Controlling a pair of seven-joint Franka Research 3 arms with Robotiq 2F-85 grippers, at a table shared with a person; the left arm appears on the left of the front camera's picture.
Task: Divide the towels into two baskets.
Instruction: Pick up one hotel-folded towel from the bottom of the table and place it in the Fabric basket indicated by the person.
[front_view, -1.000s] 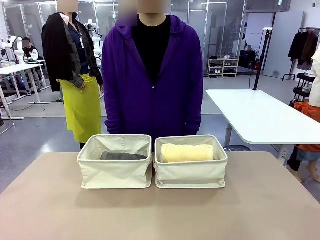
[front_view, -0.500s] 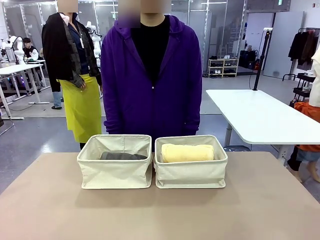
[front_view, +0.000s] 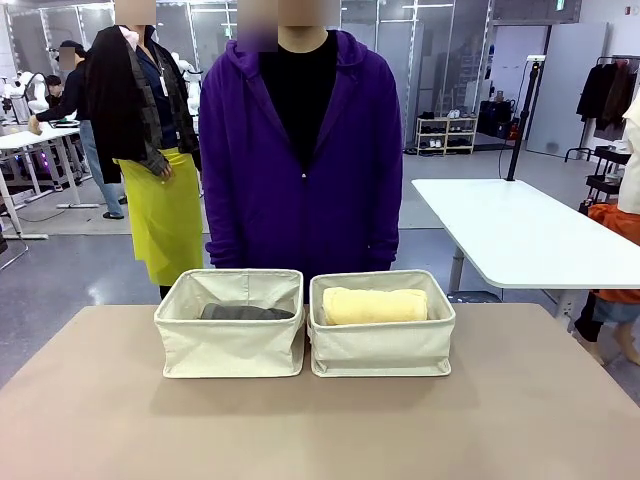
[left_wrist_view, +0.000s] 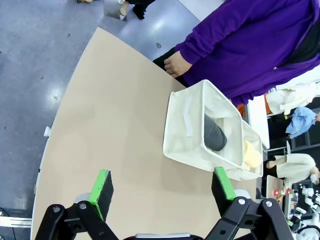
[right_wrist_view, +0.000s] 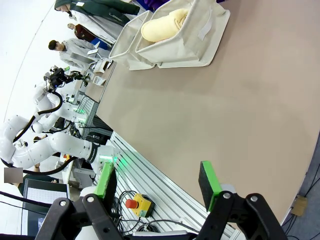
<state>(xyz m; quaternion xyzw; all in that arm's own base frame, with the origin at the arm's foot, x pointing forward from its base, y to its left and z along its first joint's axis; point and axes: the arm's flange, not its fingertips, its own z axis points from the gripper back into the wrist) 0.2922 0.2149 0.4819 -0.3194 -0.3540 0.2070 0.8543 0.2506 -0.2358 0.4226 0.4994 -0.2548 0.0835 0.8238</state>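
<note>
Since a second ago I note no movement on the desk (front_view: 120, 420); only a background person (far left) has stepped into sight. Two baskets stand side by side, touching: the left basket (front_view: 230, 345) holds the grey towel (front_view: 245, 312), the right basket (front_view: 382, 345) the yellow towel (front_view: 375, 305). My left tool (left_wrist_view: 162, 187) stands wide and empty; right tool (right_wrist_view: 157, 182) likewise parted, gripping nothing.

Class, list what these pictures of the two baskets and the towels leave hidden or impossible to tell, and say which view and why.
- Front view: the left basket wall hides most of the dark grey towel.
- Front view: whether more towels lie under the pale yellow towel in the right basket is hidden by its wall.
- Left wrist view: the pale yellow towel is mostly hidden by the basket wall.
</note>
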